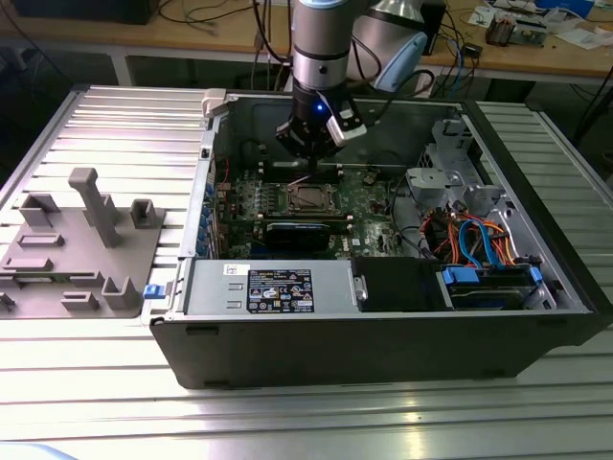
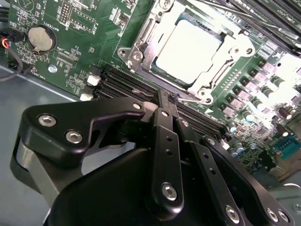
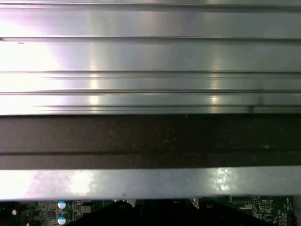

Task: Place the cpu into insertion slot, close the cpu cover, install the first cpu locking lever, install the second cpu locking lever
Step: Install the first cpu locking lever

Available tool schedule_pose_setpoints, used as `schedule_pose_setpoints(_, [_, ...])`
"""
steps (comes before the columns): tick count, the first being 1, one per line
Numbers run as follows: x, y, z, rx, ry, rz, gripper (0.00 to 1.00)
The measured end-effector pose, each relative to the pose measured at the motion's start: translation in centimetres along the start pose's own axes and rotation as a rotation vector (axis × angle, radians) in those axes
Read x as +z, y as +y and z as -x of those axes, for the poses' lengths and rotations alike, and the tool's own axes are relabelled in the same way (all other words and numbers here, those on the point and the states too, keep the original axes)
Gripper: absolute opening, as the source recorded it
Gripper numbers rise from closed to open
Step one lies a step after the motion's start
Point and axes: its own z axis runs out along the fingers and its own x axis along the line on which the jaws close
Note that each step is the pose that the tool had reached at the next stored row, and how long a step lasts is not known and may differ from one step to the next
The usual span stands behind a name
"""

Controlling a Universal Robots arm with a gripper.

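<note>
— How does the gripper (image 2: 168,100) stand?
— Matte black, bolted link fingers (image 2: 162,141) drawn together into one narrow tip. It meets a thin wire lever (image 2: 196,99) at the socket's edge; pinched or merely touched, I cannot tell.
— And the cpu (image 2: 188,49)?
— A flat, pale silver square seated in the insertion slot (image 1: 308,199). The cpu cover (image 2: 229,51), a shiny stamped frame, lies down around it.
— Beyond that?
— Glossy green motherboard (image 2: 70,28), long black memory slots (image 2: 120,84), a round coin battery (image 2: 39,37), all within a grey steel computer case (image 1: 383,335) on a ribbed aluminium table (image 1: 115,115)
</note>
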Motion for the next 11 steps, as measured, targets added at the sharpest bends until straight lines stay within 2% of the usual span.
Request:
schedule_pose_setpoints(6, [0.42,0.01,0.68,0.0,0.0,-0.0002,0.11])
schedule_pose_setpoints(11, [0.74,0.0,0.94,0.001,0.0,-0.0003,0.11])
